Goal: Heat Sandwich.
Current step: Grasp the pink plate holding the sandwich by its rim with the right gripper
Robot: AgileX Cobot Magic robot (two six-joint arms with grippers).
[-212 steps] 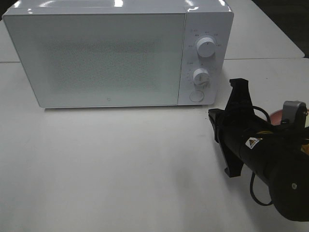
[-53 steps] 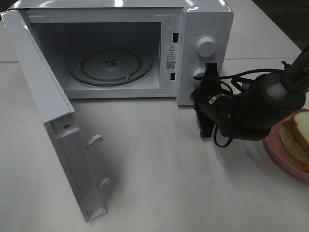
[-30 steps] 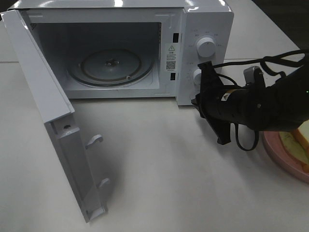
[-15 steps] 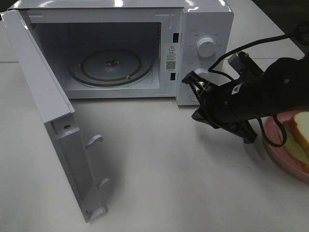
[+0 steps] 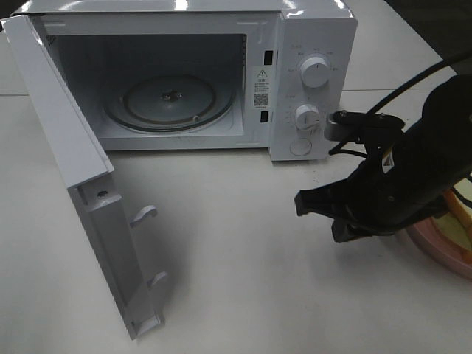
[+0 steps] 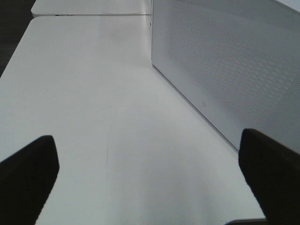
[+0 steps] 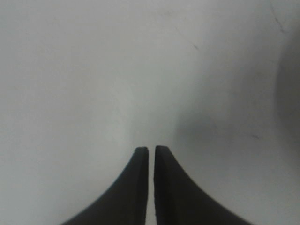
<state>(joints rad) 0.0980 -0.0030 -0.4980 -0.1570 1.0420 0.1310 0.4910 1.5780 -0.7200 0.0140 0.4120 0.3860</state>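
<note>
Between open white microwave (image 5: 313, 29) and round pink plate (image 5: 441, 249), right claw (image 7: 151, 151) hovering almost closed, empty; left claw (image 6: 150, 180) gaping. Fetching white-bread sandwich (image 5: 466, 214) pending: next likely needing wider jaws.

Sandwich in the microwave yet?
No, the glass turntable inside the open microwave carries nothing in the exterior high view.

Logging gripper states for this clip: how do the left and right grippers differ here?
The left gripper stands wide open; the right gripper is all but shut, only a slit between its jaws. The left gripper has the microwave door beside it; the right gripper faces only the table. Both are black and hold nothing.
</note>
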